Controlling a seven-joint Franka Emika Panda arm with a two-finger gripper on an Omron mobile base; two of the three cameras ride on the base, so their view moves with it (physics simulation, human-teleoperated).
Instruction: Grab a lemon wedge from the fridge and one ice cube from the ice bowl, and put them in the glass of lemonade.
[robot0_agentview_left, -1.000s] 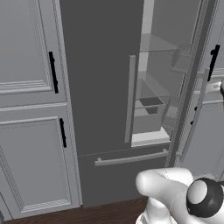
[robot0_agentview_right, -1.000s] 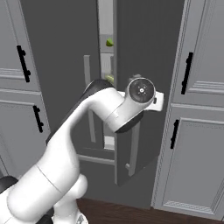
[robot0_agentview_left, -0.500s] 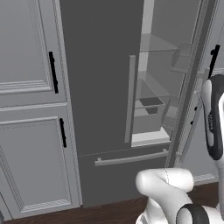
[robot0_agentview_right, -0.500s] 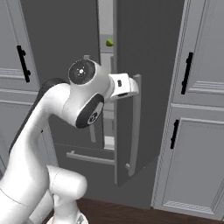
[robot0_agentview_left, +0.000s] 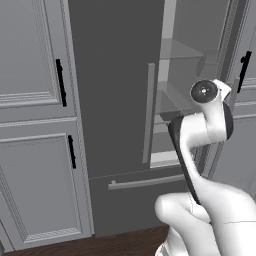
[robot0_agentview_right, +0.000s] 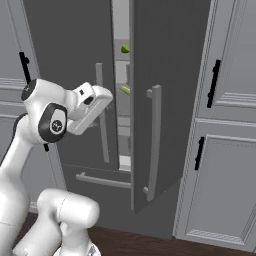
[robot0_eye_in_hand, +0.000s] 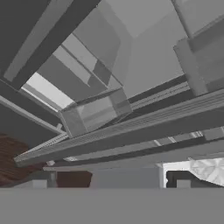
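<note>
Standing before the tall dark grey double-door fridge (robot0_agentview_right: 165, 75), I work from left to right across the scene: at the far left are the pale grey panelled cabinets with short black handles (robot0_agentview_left: 30, 125), then the fridge's closed left door with its long pale grey bar handle (robot0_agentview_left: 148, 112), then the gap where the right door hangs ajar, swung out far enough to bare the light grey shelves (robot0_agentview_left: 177, 55) inside. My two-finger gripper (robot0_eye_in_hand: 112, 186) is raised level with that gap and angled toward it, its dark finger tips (robot0_eye_in_hand: 40, 184) set far apart at the bottom of the hand view with nothing between them, jaws wide in readiness, I judge, for the reach inside. The tiny yellow-green lemon wedge (robot0_agentview_right: 125, 90) rests near the front edge of a middle shelf, glimpsed in the right base view through the narrow opening just beyond my hand; a second small green piece (robot0_agentview_right: 125, 48) lies on the shelf above it. A small grey open box (robot0_eye_in_hand: 94, 113) occupies a lower shelf. The wedge has not yet been taken.
</note>
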